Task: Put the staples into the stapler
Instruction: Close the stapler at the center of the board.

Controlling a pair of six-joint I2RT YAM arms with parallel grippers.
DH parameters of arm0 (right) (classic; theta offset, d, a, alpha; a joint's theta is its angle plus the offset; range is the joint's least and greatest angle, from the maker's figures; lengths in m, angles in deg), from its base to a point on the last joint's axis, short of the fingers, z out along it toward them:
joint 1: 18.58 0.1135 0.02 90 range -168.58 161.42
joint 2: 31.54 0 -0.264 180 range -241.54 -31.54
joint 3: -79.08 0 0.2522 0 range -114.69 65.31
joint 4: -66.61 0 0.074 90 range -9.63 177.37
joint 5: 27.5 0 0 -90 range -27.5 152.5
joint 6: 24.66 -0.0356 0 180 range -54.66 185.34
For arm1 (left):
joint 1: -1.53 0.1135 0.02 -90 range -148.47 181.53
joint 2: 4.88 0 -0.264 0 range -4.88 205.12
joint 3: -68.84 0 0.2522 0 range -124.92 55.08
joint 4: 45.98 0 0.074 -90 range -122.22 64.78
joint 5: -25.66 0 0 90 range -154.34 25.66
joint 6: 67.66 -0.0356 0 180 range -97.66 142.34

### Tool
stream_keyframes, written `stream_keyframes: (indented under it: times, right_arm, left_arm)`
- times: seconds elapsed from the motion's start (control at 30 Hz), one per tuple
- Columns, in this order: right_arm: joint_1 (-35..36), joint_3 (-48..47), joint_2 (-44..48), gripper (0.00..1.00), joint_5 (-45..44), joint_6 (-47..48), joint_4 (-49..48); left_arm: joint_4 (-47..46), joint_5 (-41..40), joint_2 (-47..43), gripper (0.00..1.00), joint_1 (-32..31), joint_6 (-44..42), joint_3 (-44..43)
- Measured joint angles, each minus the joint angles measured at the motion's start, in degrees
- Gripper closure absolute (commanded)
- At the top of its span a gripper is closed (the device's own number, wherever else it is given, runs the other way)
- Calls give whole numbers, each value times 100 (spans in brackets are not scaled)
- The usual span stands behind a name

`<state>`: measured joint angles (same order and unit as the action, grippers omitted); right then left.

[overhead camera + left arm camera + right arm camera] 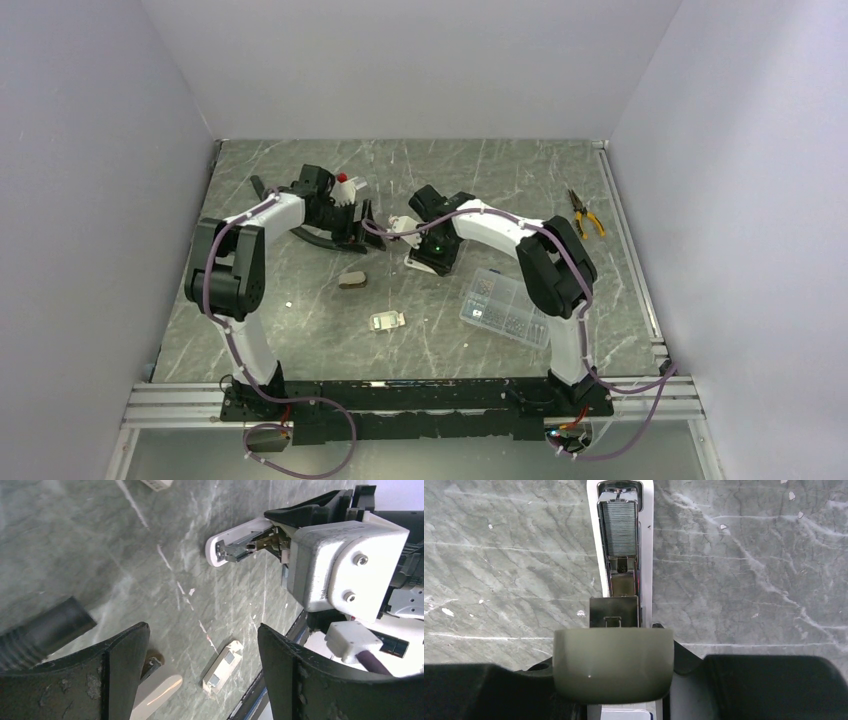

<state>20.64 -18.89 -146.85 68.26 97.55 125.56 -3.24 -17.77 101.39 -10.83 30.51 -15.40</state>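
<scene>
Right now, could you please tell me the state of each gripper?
Left gripper: open, holding nothing.
Right gripper: closed on the stapler, whose top arm is hinged open.

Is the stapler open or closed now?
Open. The stapler has its olive top swung back, baring the channel with staples inside.

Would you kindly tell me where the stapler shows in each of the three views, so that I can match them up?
Top external: the stapler sits near the centre, slightly up and left.
Left wrist: the stapler is in the upper middle, its white tip pointing left.
Right wrist: the stapler runs up the middle from bottom to top edge, olive arm nearest.
Shared landmark: the grey-green veined table beneath it.
</scene>
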Motion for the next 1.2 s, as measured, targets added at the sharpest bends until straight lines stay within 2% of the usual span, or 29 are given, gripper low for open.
stream_keyframes:
  times: [0.37, 0.67, 1.0, 1.2]
  right_arm:
    - [42, -590, -142, 100, 166, 105, 994]
    - [334, -669, -94, 100, 376, 72, 1458]
    - [623, 227, 195, 100, 304, -81, 1331]
    - [715, 262, 85, 100, 79, -101, 1281]
  left_arm:
    - [245, -140, -186, 17, 181, -151, 0]
    - [269, -136, -225, 18, 219, -155, 0]
    - [306, -136, -227, 19, 258, -170, 0]
    - [304, -151, -271, 19, 302, -164, 0]
